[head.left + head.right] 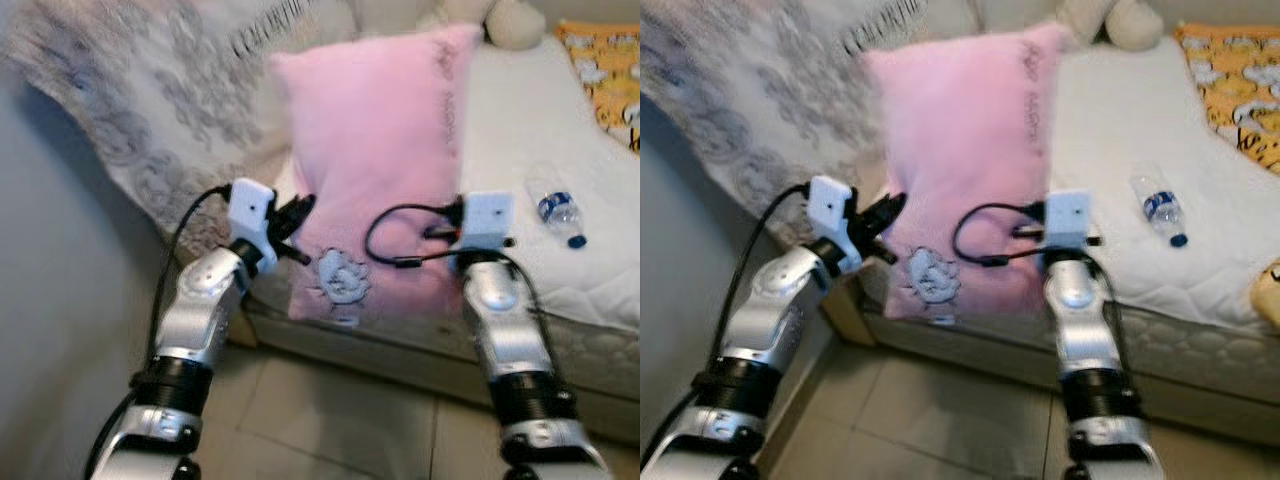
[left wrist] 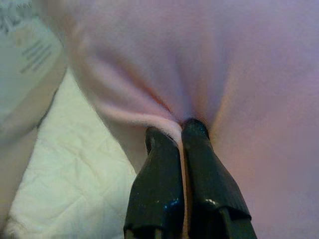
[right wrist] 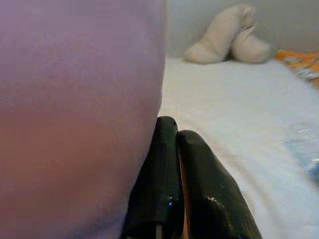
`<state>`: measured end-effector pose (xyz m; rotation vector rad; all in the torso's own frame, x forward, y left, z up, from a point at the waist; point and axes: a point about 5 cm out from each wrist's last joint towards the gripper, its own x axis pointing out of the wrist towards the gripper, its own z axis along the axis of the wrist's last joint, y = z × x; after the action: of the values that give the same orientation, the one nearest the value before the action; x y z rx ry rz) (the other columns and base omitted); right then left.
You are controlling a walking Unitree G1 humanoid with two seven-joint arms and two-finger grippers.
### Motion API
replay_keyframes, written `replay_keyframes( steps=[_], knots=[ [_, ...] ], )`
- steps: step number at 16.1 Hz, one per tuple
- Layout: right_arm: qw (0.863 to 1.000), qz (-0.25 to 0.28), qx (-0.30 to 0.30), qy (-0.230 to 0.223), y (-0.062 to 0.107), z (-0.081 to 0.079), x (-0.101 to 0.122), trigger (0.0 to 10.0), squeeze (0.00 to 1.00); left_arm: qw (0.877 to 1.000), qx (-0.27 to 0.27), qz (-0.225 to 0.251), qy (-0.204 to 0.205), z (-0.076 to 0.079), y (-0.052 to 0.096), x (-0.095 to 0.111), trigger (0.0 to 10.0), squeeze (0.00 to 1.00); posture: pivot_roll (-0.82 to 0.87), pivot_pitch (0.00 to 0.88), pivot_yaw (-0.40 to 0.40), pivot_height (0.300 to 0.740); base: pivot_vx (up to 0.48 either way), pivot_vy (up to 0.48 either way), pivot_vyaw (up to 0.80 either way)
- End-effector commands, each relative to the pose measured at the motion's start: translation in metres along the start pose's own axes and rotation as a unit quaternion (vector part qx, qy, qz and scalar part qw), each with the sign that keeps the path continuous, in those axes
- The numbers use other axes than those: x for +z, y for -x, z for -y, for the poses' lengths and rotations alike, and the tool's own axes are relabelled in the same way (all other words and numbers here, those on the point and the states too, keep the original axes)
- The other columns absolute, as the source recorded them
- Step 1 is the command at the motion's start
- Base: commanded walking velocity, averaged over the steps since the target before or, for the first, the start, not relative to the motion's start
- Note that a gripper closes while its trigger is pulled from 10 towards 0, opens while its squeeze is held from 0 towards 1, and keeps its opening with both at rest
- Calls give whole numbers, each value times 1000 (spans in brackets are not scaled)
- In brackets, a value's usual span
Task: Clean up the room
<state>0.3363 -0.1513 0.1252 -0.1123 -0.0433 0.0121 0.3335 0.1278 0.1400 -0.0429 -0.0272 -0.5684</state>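
The pink pillow (image 1: 375,160) is held up on end above the near edge of the bed (image 1: 520,120), between the two arms; a pale embroidered patch shows near its lower edge, and a line of dark stitched lettering runs down its right side. The left gripper (image 2: 180,130) is at the pillow's left edge, its fingers (image 2: 159,174) pressed together on a pinched fold of the pink fabric; the right gripper (image 3: 172,130) is at the pillow's right edge, its fingers (image 3: 204,184) closed side by side against the fabric, though whether any of it is caught between them I cannot tell. A black cable loops across the front of the pillow from the right wrist.

On the white quilted mattress to the right of the pillow lies a clear plastic bottle (image 1: 560,212) with a blue label, on its side, well apart from the pillow; a cream plush toy (image 3: 227,36) rests at the far end of the bed; an orange patterned cloth (image 1: 605,70) covers the far right corner; a grey patterned blanket (image 1: 150,110) hangs over the bed's left side; pale floor tiles (image 1: 340,420) lie below.
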Motion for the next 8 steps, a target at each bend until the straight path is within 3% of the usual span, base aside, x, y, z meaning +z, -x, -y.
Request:
replay_keyframes(
  steps=[1, 2, 5, 8],
  knots=[
    [1000, 26, -1, 0, -4, 0, 11, 0, 0, 1000, 1, 10, -8, -2, -1, 5, 0, 0, -178, 0, 148, 740, 442, 0, 0],
    [1000, 30, 1, 0, -5, -1, 11, 0, 0, 1000, 1, 10, -8, -3, -1, 5, 0, 0, -178, 0, 148, 740, 446, 0, 0],
    [1000, 27, 6, -3, -6, -3, 10, 0, 0, 1000, -4, 10, -5, -3, -1, 5, 0, 0, -178, 0, 151, 740, 310, 361, -790],
    [1000, 22, 9, 2, -7, -3, 8, 0, 0, 1000, -6, 9, -9, -3, -2, 6, 0, 0, -176, 0, 148, 740, 0, 419, -756]
  ],
)
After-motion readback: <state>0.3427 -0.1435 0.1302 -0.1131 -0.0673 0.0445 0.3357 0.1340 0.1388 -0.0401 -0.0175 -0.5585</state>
